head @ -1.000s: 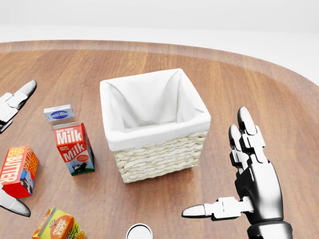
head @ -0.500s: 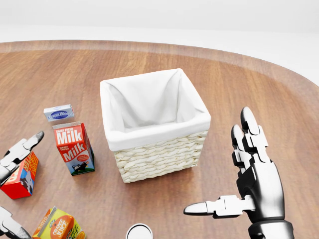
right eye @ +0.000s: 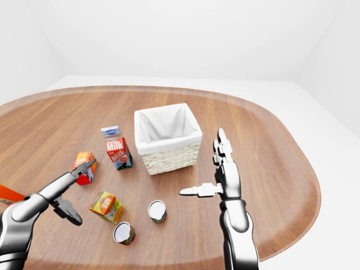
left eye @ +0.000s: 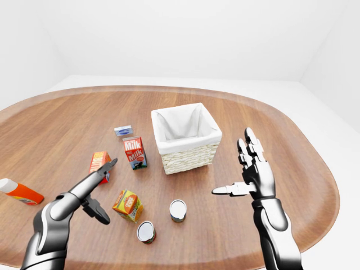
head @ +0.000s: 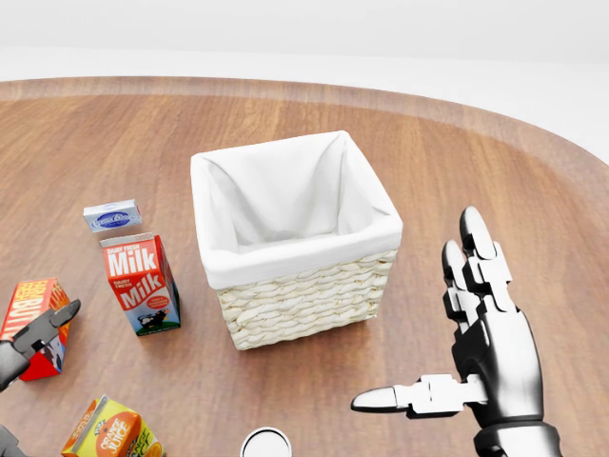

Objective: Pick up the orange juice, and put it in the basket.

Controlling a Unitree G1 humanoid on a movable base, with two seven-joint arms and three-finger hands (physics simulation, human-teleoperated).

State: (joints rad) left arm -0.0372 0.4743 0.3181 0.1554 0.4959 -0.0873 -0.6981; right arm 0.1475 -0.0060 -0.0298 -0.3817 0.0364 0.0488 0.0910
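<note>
The orange juice carton (left eye: 127, 205) lies tilted on the wooden table, at the lower left of the wicker basket (left eye: 187, 138) with its white lining. My left hand (left eye: 99, 189) hangs open just left of the carton, fingers spread, not touching it. In the head view both fingers of the left hand (head: 52, 324) show, at the left edge. My right hand (left eye: 247, 169) is open and upright to the right of the basket, thumb pointing left, holding nothing.
A milk carton (left eye: 135, 152) stands left of the basket, a small blue box (left eye: 123, 130) above it. A red butter box (left eye: 99, 163) lies further left. Two cans (left eye: 178, 210) (left eye: 145, 232) sit below the basket. An orange-and-white bottle (left eye: 18, 191) lies at far left.
My left hand has dropped down and toward the lower left of the head view, ending beside the juice carton. The right hand has barely moved.
</note>
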